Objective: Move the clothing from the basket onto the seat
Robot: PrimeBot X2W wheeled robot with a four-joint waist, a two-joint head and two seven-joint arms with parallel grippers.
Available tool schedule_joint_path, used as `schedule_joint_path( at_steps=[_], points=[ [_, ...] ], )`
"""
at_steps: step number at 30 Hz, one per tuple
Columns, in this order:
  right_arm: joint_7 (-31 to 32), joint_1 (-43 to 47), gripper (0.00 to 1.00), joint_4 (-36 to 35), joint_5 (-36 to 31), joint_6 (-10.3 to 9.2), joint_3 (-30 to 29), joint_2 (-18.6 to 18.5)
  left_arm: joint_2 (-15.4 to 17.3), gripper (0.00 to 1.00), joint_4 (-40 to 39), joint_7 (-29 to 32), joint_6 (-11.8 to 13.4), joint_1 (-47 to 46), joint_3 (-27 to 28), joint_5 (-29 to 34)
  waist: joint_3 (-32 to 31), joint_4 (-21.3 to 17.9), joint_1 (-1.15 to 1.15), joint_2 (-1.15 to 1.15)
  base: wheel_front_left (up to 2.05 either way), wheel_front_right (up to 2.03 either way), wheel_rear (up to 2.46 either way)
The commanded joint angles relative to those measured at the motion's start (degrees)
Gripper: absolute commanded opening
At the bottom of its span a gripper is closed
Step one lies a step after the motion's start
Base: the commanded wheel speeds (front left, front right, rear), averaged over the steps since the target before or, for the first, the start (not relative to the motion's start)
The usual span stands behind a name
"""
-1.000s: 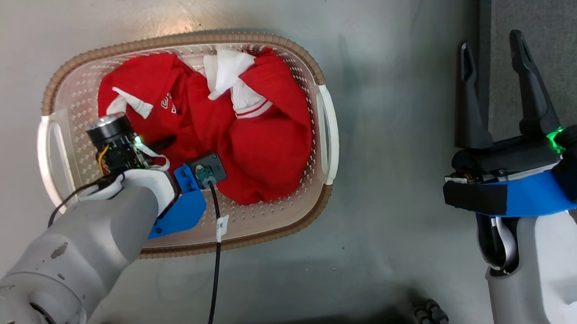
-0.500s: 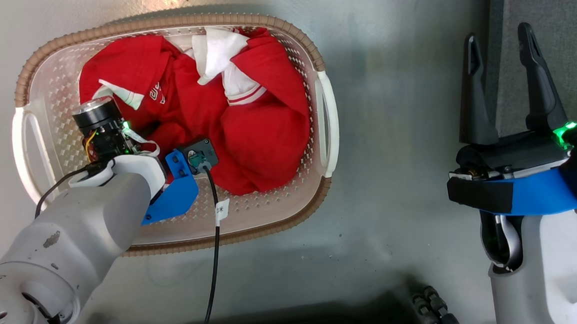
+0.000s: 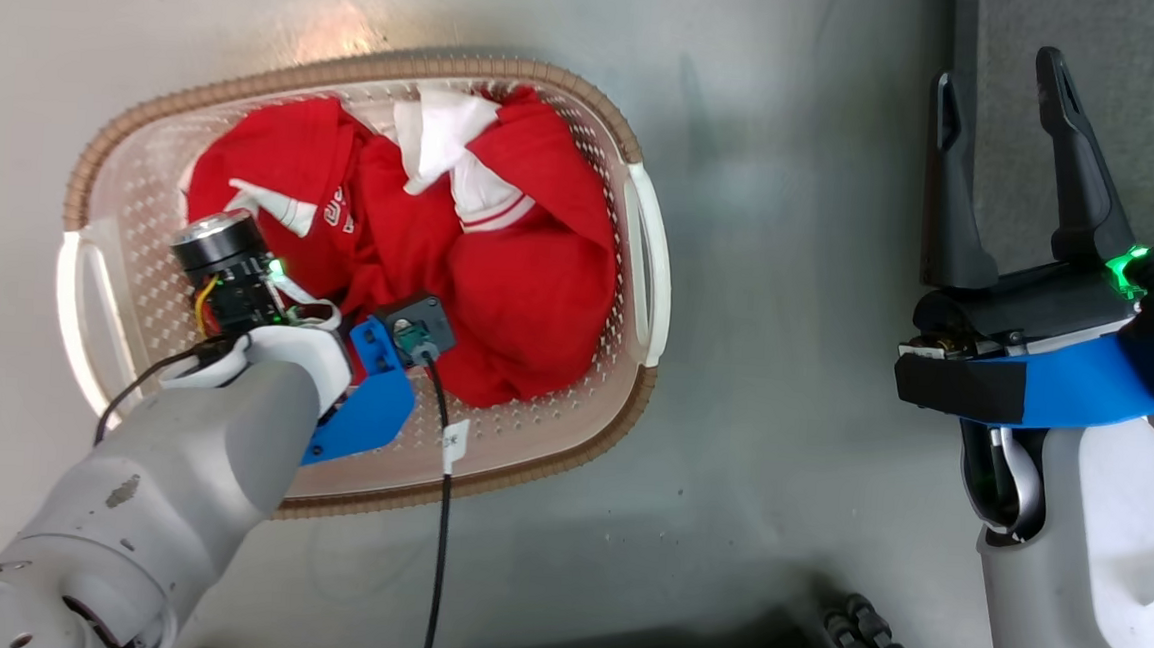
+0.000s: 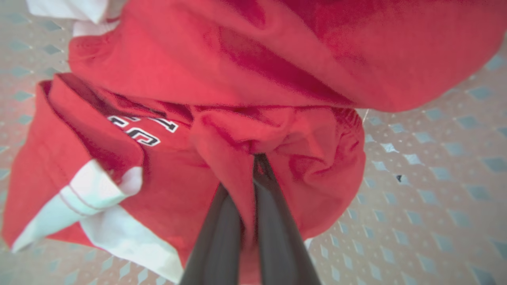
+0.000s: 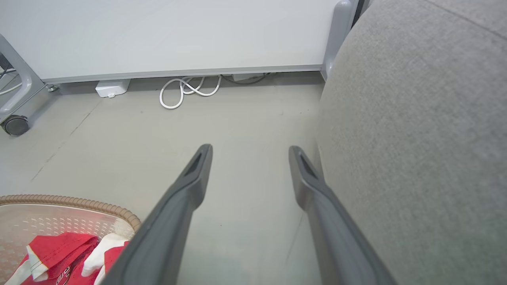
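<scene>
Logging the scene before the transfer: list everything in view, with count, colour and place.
clothing: one heap, pieces hard to count, red with white trim, in the basket
basket: one, cream with brown rim, on the floor
seat: one, grey, to the robot's right of the basket
floor: one, pale grey, under the basket
cable: one, white, coiled on the floor by a white panel
caster: one, dark, left edge of the right wrist view
left gripper: one, dark fingers shut on the clothing
right gripper: one, dark fingers open, above the floor beside the seat
</scene>
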Motion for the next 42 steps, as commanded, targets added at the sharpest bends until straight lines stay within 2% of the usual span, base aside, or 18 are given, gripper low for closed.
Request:
schedule_joint_path(
  at_steps=[1, 11, 29, 37, 42],
  points=[
    [-0.34, -0.76, 1.00, 0.37, 0.11, 0.03, -0.06, 0.01, -0.25, 0.00, -0.26, -0.42, -0.02, 0.14, -0.18, -0.10, -1.39, 0.42, 0.00, 0.00, 0.00, 0.00, 0.00],
    [-0.34, 0.87, 1.00, 1.46, -0.31, 0.03, -0.54, -0.51, -2.12, 0.00, -1.71, -3.84, -0.02, 0.63, -0.18, -4.64, -7.76, 2.71, 0.00, 0.00, 0.00, 0.00, 0.00],
    [-0.34, 5.96, 1.00, 4.33, -0.72, 0.02, -1.03, -2.54, -6.44, 0.00, -2.22, -14.77, -0.03, 4.27, 0.40, -16.27, -23.49, 8.54, 0.00, 0.00, 0.00, 0.00, 0.00],
    [-0.34, 9.43, 1.00, 5.70, -0.84, 0.03, -1.19, -2.67, -7.31, 0.00, -4.12, -17.13, 0.36, 5.99, 3.91, -20.39, -30.86, 10.49, 0.00, 0.00, 0.00, 0.00, 0.00],
    [-0.34, 11.71, 1.00, 6.50, -0.58, 0.02, -1.31, -2.61, -6.06, 0.00, -10.73, -17.16, 2.23, 7.29, 7.91, -20.84, -35.09, 11.52, 0.00, 0.00, 0.00, 0.00, 0.00]
  ],
)
